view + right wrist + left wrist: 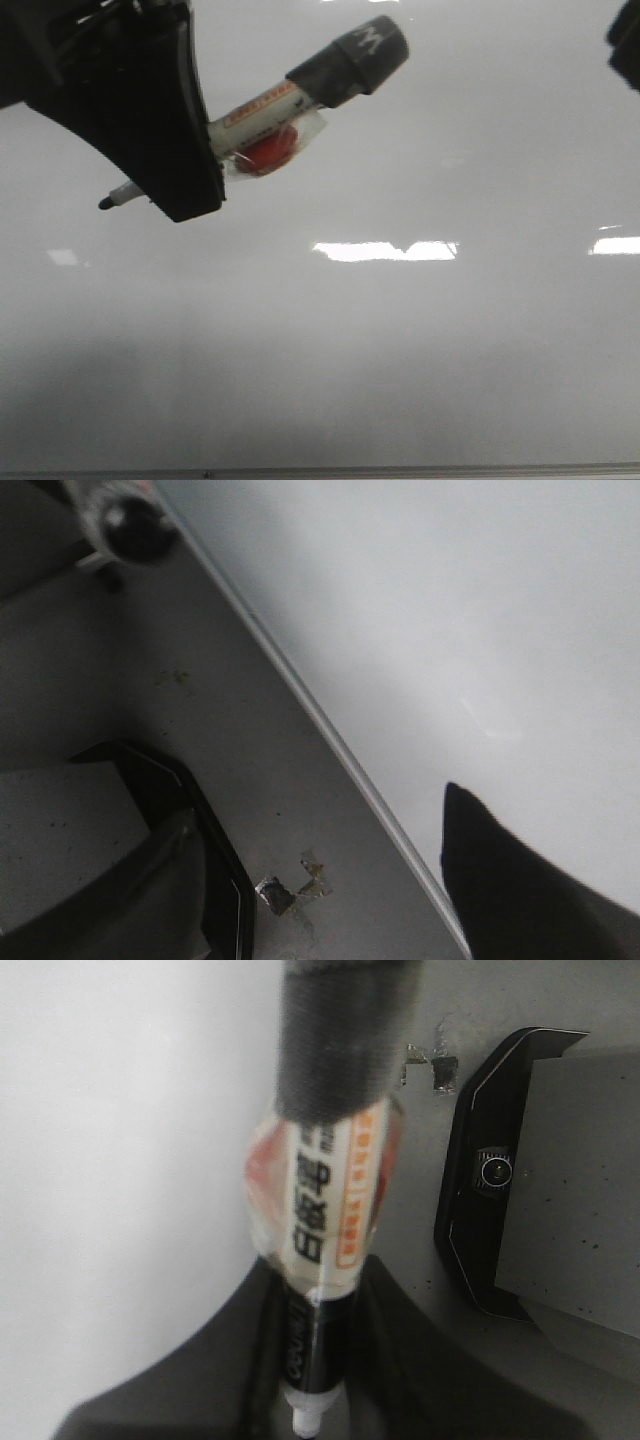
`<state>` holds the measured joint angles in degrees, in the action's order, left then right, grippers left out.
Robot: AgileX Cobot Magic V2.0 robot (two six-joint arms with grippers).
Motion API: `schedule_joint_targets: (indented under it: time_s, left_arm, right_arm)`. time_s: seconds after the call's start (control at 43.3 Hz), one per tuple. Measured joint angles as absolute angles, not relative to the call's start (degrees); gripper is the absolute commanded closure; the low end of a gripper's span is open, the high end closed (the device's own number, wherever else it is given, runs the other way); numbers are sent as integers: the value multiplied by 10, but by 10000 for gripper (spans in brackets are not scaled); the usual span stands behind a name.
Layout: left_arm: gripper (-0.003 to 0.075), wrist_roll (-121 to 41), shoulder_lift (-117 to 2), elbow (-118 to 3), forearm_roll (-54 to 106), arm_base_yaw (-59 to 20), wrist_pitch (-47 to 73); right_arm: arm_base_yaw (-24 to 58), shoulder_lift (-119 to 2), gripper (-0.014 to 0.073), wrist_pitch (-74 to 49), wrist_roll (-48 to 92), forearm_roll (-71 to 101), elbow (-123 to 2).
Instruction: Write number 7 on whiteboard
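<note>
The whiteboard (400,350) fills the front view, glossy pale grey with bright glare patches. No number 7 or other black stroke shows on it. My left gripper (175,195) is at the upper left, shut on a marker (270,105) with a white and orange label and a grey-taped rear end. The black tip (105,203) points left, just over the board. The left wrist view shows the marker (325,1210) clamped between the dark fingers (220,1360). My right gripper (625,40) sits at the top right corner. Its dark finger (500,880) hangs over the board's edge, jaws apart and empty.
The board's thin grey metal edge (320,470) runs along the bottom of the front view. Beside the board lies grey table (200,710) with a black-framed grey device (480,1170) and scraps of tape (290,890). A dark round object (135,525) is beyond them.
</note>
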<state>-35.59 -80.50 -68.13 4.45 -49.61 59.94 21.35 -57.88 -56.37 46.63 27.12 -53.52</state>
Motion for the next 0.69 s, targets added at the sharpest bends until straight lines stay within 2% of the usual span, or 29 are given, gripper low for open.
schedule_joint_targets:
  time_s: [0.208, 0.277, 0.439, 0.693]
  left_arm:
    - [741, -361, -805, -681, 55, -528, 598]
    - [741, -361, -805, -681, 63, -530, 596]
    - [741, -361, -805, -681, 67, -531, 594]
    - [741, -362, -805, -681, 67, -531, 592]
  right_arm:
    - [302, -633, 76, -546, 540, 319, -558]
    - [327, -650, 108, -535, 544, 322, -565]
    - [362, -674, 240, -510, 548, 325, -567]
    - [364, -678, 487, -501, 548, 325, -568]
